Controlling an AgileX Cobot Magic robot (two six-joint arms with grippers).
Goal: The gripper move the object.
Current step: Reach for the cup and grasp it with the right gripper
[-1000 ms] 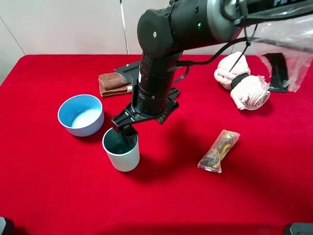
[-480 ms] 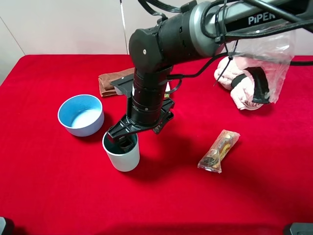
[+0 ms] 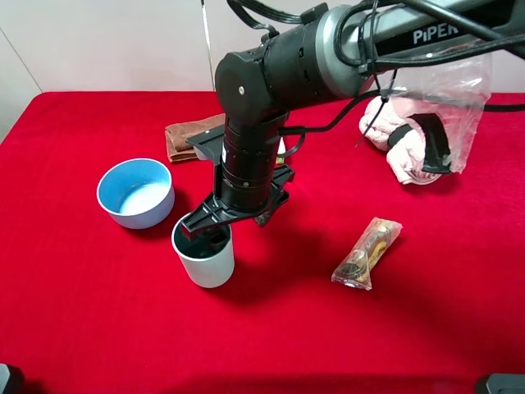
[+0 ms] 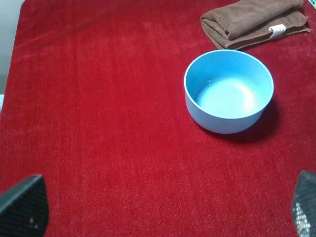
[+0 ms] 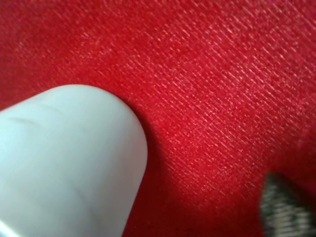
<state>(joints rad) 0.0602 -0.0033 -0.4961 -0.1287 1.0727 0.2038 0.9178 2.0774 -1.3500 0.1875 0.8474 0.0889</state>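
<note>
Inspection of the table (image 3: 82, 328), which is covered in red cloth.

Cup (image 3: 207, 264): it stands upright on the cloth, left of centre in the high view. It is just beside the bowl (image 3: 135, 194), on the bowl's near right. The two look very close; contact cannot be confirmed.

Right gripper (image 3: 209, 236): the arm (image 3: 271, 74) reaches across the middle and points straight down over the cup. The jaw ends sit at the rim, and black parts show inside the cup's mouth. In the right wrist view the cup's pale outer wall (image 5: 64, 163) fills one side. One blurred finger (image 5: 284, 210) shows at the far corner, with bare cloth between it and the wall. On that evidence the jaws are apart and not clamped on the cup.

Left gripper (image 4: 163, 210): only the two fingertips (image 4: 22, 205) show, at opposite corners of the left wrist view. They are spread wide with nothing between them. They hang high, well away from the bowl (image 4: 228, 91).

Other items: a folded brown towel (image 3: 182, 139) lies behind the bowl, partly hidden by the arm. It also shows in the left wrist view (image 4: 252, 19). A clear packet (image 3: 367, 253) lies well to the right of the cup. A pink cloth bundle (image 3: 406, 144) sits at the far right, partly behind a clear bag (image 3: 463, 82).
</note>
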